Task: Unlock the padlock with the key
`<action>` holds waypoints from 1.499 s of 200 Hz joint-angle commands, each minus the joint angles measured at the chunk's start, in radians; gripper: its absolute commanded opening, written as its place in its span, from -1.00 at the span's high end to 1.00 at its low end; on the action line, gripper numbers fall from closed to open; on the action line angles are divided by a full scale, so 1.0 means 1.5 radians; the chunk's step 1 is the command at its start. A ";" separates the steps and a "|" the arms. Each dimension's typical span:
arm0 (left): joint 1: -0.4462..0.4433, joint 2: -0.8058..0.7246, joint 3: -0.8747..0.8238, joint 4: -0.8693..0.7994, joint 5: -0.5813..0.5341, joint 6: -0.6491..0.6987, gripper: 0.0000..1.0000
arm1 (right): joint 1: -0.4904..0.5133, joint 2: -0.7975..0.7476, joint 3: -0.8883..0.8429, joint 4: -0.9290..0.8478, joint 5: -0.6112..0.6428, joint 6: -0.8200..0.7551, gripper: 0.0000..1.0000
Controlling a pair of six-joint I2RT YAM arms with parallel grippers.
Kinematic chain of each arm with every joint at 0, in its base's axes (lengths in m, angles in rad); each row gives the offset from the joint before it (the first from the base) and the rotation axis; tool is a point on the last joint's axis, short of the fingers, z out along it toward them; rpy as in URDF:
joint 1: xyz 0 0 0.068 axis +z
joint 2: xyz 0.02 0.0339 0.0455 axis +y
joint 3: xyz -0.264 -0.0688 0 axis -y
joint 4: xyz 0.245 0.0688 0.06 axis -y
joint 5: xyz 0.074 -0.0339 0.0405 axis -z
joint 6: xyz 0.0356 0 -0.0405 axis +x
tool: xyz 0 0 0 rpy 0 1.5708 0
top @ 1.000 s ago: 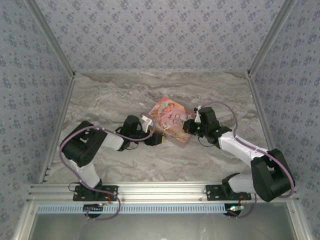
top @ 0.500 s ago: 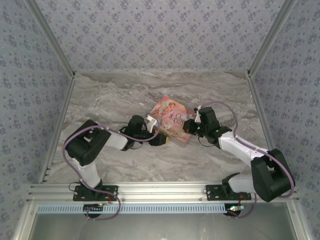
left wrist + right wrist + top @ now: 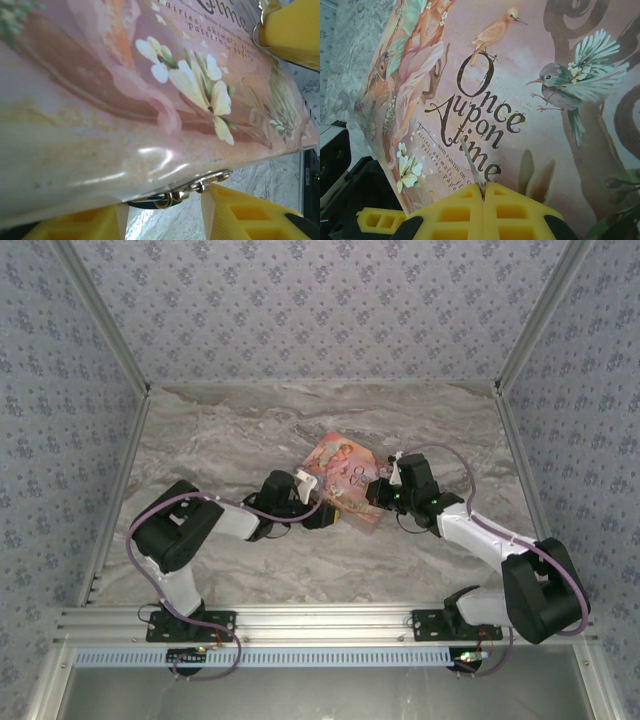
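Observation:
In the left wrist view, a sliver of the teal padlock (image 3: 142, 204) with a silver ring (image 3: 165, 201) peeks out under the edge of the pink book (image 3: 125, 100), beside its metal clasp (image 3: 210, 181). Most of the lock is hidden by the cover. My left gripper (image 3: 162, 212) is open, one yellow finger on each side of the lock. In the right wrist view, my right gripper (image 3: 483, 192) is shut on a thin silver key (image 3: 471, 165) that points up over the book cover (image 3: 530, 75). From above, both grippers, left (image 3: 325, 512) and right (image 3: 376, 491), meet at the book (image 3: 340, 472).
The book lies flat on the marble table (image 3: 230, 430). Patterned walls close in the back and both sides. My right gripper's yellow finger (image 3: 292, 30) shows at the top right of the left wrist view, close above the cover.
My left gripper has slid to the right along the table up to the book's near edge. The right arm and the book have stayed put.

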 commanded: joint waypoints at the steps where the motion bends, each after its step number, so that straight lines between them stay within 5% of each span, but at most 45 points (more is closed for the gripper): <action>1: -0.004 0.009 0.026 0.020 -0.013 -0.009 0.24 | 0.002 -0.002 -0.001 -0.029 0.015 -0.002 1.00; 100: -0.004 0.012 0.038 0.007 -0.028 -0.035 0.51 | 0.008 -0.018 0.010 -0.039 0.026 -0.014 1.00; 155: -0.007 -0.022 0.051 -0.038 -0.039 -0.106 0.54 | 0.020 -0.135 0.009 -0.086 0.080 -0.089 1.00; 226: -0.020 -0.057 0.098 -0.127 -0.044 -0.202 0.59 | 0.171 -0.277 -0.142 -0.010 0.196 -0.119 1.00; 300: -0.029 -0.070 0.132 -0.173 -0.047 -0.289 0.60 | 0.292 -0.222 -0.231 0.136 0.365 -0.165 1.00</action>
